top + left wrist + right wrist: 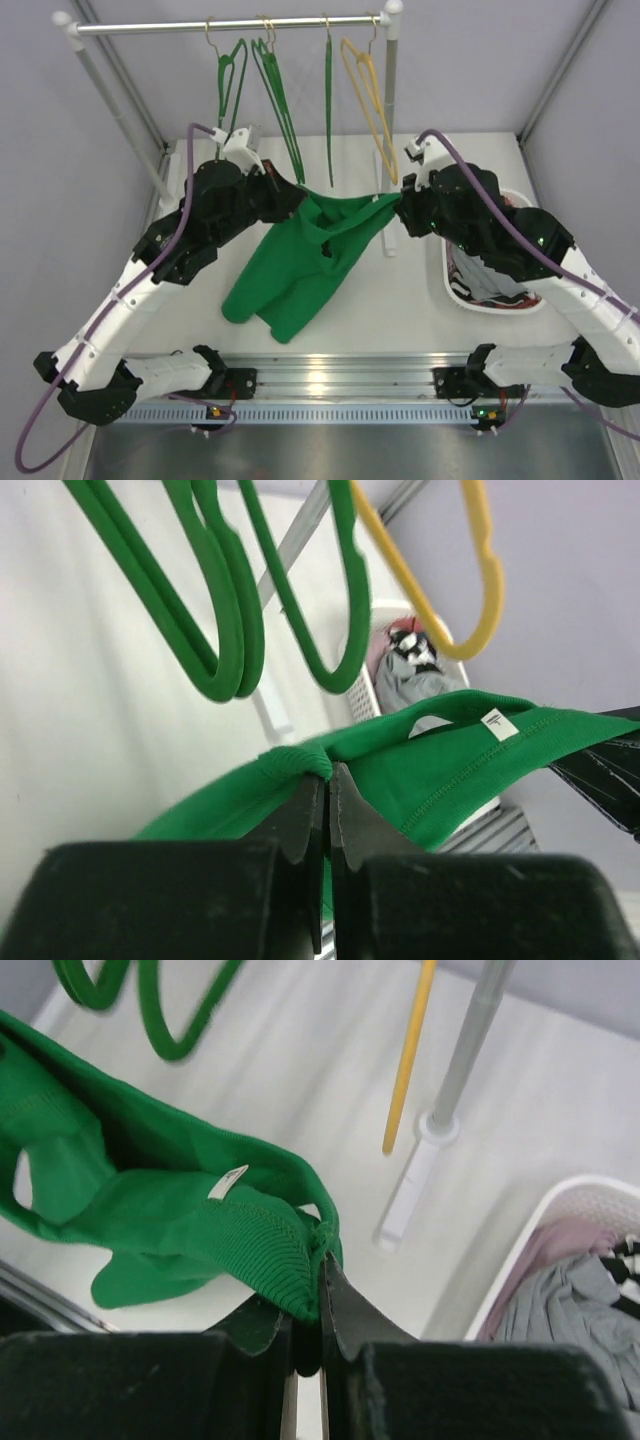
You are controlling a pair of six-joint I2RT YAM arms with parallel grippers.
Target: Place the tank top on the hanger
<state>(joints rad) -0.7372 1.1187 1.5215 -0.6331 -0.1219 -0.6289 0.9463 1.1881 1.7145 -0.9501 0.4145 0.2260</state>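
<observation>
Below the hanger (328, 120), your left claw (328, 780) and right claw (320, 1272) each pinch the tank top (300, 265) at a shoulder; it looks light and limp, so hold the hems.

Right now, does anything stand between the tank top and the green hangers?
Nothing visible does. The left pincer and right pincer hold the tank top stretched just below the green hangers; the yellow hanger hangs beside them.

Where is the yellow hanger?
In the top view, the yellow hanger hangs from the rail at the back, furthest right of the five hangers, between a green hanger and the rack's right post.
</observation>
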